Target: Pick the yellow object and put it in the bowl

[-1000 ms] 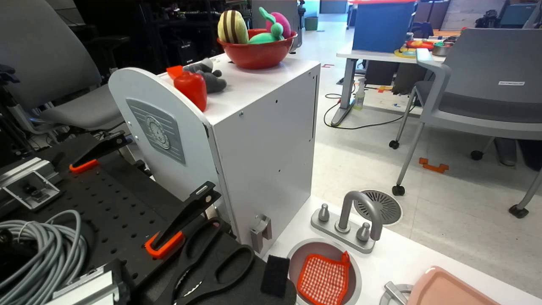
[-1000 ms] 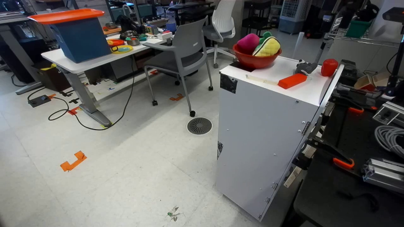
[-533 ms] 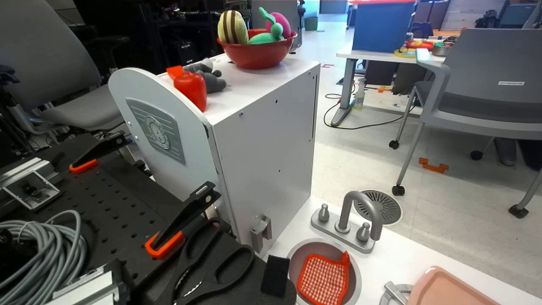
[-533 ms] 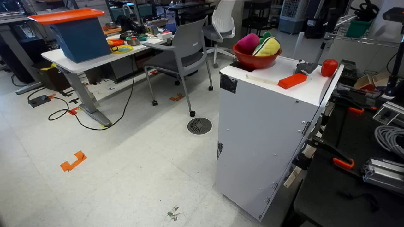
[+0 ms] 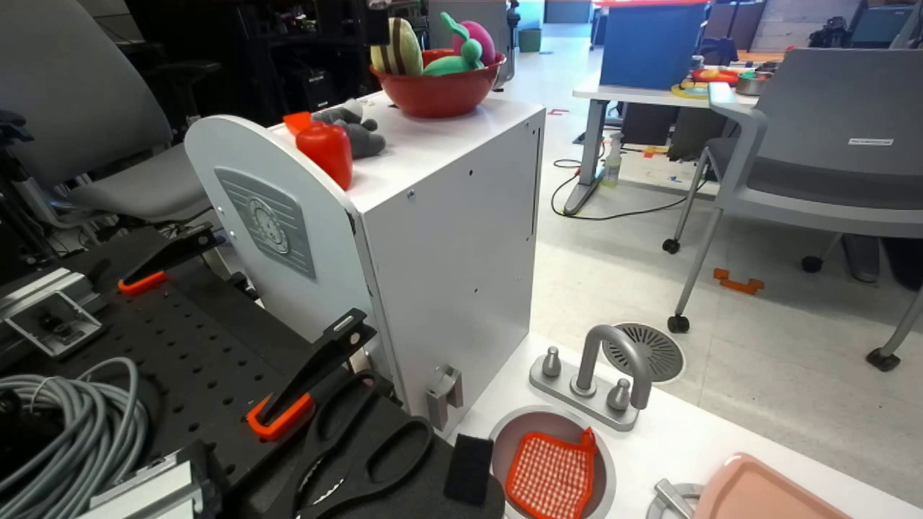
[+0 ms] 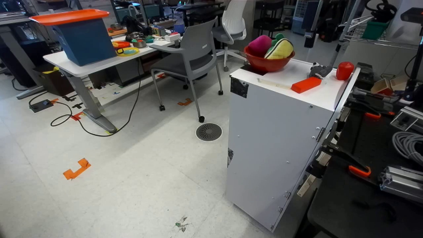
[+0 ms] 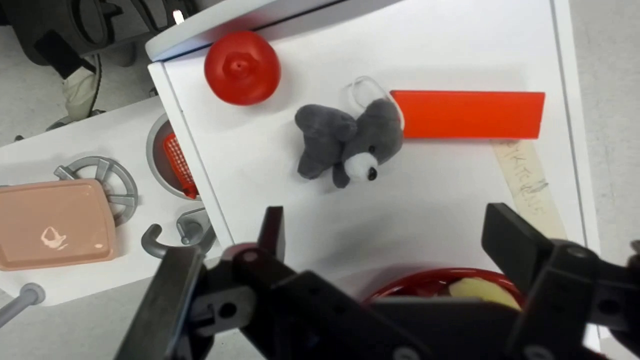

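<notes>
That white cabinet top (image 5: 425, 148) carries a red bowl (image 5: 440, 99) far back; nearer, a grey plush toy (image 5: 364, 142), orange-red block (image 5: 296, 120), red pepper (image 5: 326, 153).

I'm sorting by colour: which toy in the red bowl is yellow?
The brown-striped yellow toy, leftmost in the red bowl in an exterior view. With it are the green toy and the pink toy, both unstriped.

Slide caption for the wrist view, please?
Open gripper partly hides the red bowl and its yellow object; toy bear beside a red block.
</notes>
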Available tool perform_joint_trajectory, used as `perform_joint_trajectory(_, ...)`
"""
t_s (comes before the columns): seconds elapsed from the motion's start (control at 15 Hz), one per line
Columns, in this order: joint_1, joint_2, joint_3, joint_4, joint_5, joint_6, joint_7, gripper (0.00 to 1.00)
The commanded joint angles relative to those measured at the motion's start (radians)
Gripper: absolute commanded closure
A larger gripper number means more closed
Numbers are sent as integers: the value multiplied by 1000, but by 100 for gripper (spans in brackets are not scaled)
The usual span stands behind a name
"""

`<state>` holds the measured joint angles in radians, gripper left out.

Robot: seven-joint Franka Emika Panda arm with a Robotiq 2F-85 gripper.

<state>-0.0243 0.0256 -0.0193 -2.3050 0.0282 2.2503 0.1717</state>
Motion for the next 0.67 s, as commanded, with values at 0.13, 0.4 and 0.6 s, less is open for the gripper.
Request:
perform_joint_trajectory(0.13, 12, -8, 6, 12, 2, -33, 14, 0)
perform_joint_trajectory(0.4, 12, -13, 6, -3, 5, -25, 24, 0)
perform_joint_trajectory(0.6, 10, -1, 5, -8, 19, -24, 14, 0)
